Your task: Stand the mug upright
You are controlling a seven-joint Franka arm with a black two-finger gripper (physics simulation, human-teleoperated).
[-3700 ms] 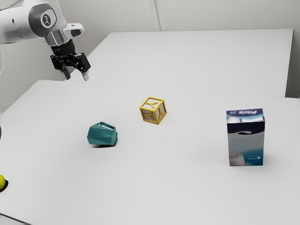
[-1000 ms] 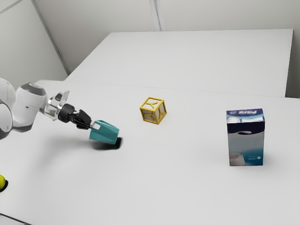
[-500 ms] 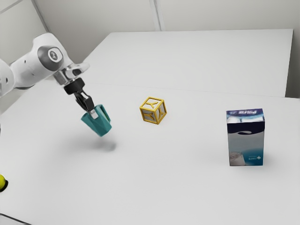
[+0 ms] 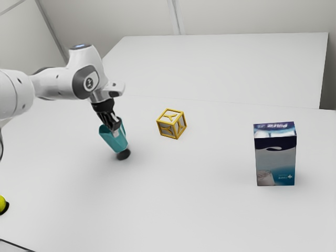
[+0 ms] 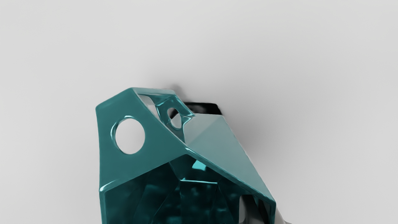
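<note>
"Where is the mug, exactly?"

"The teal faceted mug [image 4: 115, 142] is toward the exterior view's left of the yellow-framed cube [image 4: 167, 128], a little nearer the camera. It leans, mouth up and tipped away from the cube, its base [image 4: 122, 150] angled down toward the white table [image 4: 210, 210]. I can't tell whether the base touches."

"And the black two-finger gripper [image 4: 115, 131]?"

"Pinching the mug's side wall near the rim [image 5: 230, 175]. One finger [image 5: 247, 213] reaches inside the mouth, the other is outside, with the wall between them."

"Why hold it there?"

"Likely because a thin wall suits a narrow pinch and leaves the base free to meet the table. The handle [image 5: 127, 104], on the side facing the cube, stays out of the grip too."

"What about the other things?"

"The blue-and-white carton [image 4: 275, 160] stands upright, well apart from the cube toward the exterior view's right. The yellow-green ball [image 4: 2, 204] is far off on the cube's other side. Neither should hinder the work."

"So what is left?"

"I'd judge the righting well along: take out the remaining lean, seat the base flat, then let go. Released at this tilt, the mug could topple or roll."
</note>
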